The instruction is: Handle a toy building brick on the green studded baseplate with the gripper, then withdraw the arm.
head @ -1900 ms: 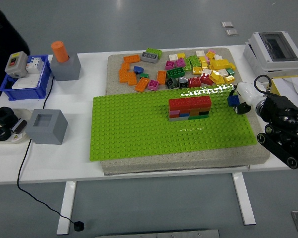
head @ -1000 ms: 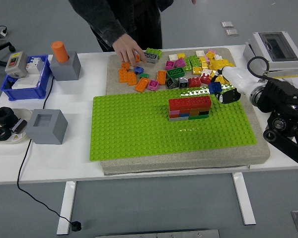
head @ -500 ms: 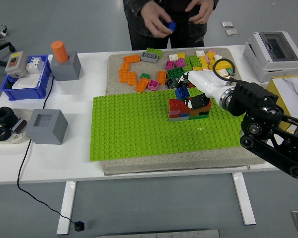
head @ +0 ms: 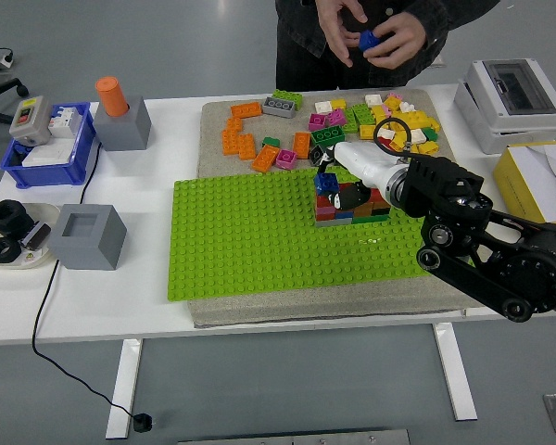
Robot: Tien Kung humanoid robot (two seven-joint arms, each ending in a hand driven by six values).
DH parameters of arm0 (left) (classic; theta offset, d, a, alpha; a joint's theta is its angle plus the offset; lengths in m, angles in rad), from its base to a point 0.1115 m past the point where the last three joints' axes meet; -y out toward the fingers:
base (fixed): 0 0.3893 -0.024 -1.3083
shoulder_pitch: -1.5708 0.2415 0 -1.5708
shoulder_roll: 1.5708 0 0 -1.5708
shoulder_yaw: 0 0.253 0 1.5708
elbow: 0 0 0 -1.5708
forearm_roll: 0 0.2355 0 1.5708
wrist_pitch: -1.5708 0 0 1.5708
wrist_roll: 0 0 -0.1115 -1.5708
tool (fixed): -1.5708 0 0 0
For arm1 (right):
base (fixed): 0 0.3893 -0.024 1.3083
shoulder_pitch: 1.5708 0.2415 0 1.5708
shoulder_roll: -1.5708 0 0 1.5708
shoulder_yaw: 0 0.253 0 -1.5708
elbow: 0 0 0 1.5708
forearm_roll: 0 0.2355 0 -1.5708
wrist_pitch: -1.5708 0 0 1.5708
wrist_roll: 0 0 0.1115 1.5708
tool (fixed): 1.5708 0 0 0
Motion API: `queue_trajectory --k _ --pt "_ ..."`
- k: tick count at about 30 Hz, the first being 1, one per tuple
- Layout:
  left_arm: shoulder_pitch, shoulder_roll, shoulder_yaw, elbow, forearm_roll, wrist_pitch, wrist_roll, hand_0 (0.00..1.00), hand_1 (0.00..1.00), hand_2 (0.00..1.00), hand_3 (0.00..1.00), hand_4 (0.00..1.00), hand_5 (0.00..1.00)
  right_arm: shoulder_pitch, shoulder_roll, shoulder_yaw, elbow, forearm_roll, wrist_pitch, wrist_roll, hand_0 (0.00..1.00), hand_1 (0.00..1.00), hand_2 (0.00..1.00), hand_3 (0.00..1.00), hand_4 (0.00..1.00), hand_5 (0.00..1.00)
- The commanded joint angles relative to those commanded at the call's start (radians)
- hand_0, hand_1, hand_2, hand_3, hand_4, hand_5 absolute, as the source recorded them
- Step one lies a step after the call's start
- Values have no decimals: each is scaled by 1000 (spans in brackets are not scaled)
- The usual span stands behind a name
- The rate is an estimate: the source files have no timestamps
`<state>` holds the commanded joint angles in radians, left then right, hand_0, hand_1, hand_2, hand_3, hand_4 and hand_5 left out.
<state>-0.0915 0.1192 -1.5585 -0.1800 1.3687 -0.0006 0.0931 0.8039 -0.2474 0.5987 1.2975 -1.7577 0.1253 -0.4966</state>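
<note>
**Blue brick held at the stacked wall on the green plate**

The right hand (head: 338,188), white-shelled at the end of a black jointed arm, reaches over the green studded baseplate (head: 250,236) from the right. Its fingers (head: 349,196) are closed around a small blue brick (head: 327,181), a glossy, squarish plastic block too small to show a clear long axis. The brick sits at the left end of the brick wall (head: 352,202), touching its top course.

That wall is a short stack of red, blue, orange, green and grey bricks, with its long axis running left to right across the baseplate. The baseplate is a flat bright-green rectangle covered in even rows of round studs, lying on a beige, rough-textured mat (head: 334,306) on the white worktop (head: 120,297).

Behind the wall, on the mat, lies a loose pile of bricks (head: 352,125) in orange, yellow, pink, green and white.

Beyond the pile, a person's hands (head: 375,37) hold another blue brick (head: 368,39) above the worktop's far edge.
</note>
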Motion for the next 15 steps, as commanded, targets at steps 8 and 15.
queue_trajectory --k 8,15 --pt "-1 1 1 0 1 0 0 632 589 564 581 626 214 4 15 -6 -31 -1 -1 3 843 857 892 594 603 159" --pt "-2 1 2 0 1 0 0 633 589 563 581 626 214 6 19 -10 -42 -3 -4 5 843 857 892 589 603 161"
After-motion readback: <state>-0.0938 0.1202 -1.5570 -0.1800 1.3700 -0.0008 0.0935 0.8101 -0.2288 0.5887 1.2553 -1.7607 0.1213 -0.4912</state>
